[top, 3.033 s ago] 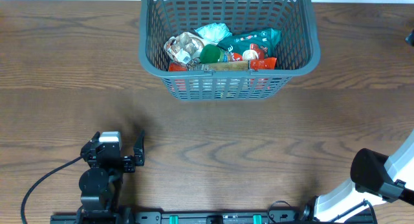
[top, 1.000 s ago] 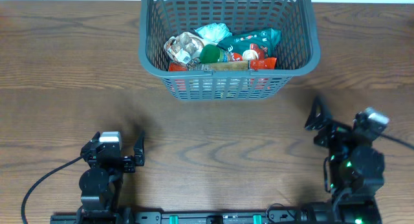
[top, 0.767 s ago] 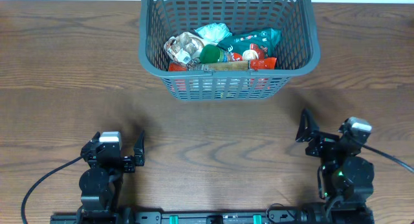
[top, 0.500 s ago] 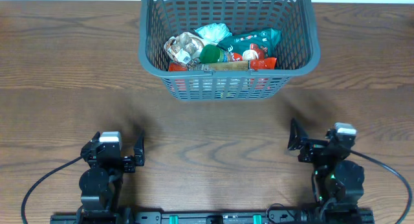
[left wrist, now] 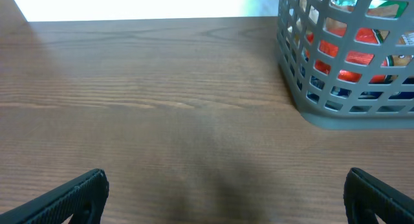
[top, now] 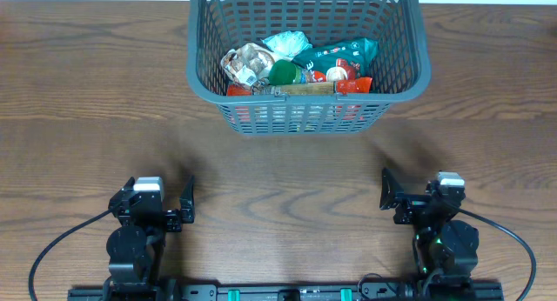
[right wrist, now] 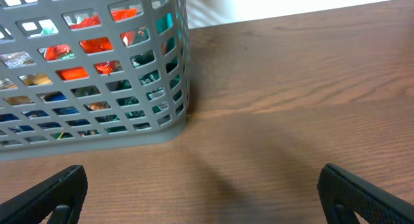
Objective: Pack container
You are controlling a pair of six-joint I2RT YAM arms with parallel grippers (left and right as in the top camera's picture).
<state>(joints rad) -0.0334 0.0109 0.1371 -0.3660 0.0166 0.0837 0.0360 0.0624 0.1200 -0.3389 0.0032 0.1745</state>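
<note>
The container (top: 202, 82), a dark grey lattice basket, stands at the far middle of the wooden table and holds several colourful snack packets (top: 300, 68). My left gripper (top: 159, 198) rests low near the front left edge, open and holding nothing. My right gripper (top: 420, 193) sits near the front right edge, also open and holding nothing. In the left wrist view the container (left wrist: 336, 114) is ahead to the right, well beyond the gripper (left wrist: 223, 198). In the right wrist view the container (right wrist: 129, 136) is ahead to the left of the gripper (right wrist: 204, 195). Only bare wood lies between each pair of fingertips (left wrist: 71, 198) (right wrist: 362, 195).
Bare wooden tabletop (top: 287, 179) stretches between the grippers and the basket. A black cable (top: 52, 244) loops from the left arm toward the front edge. A dark rail (top: 287, 292) runs along the front edge between the arm bases.
The right arm has swung in from the right edge and drawn back to the front right, its gripper still open. The left arm, basket and packets have not moved.
</note>
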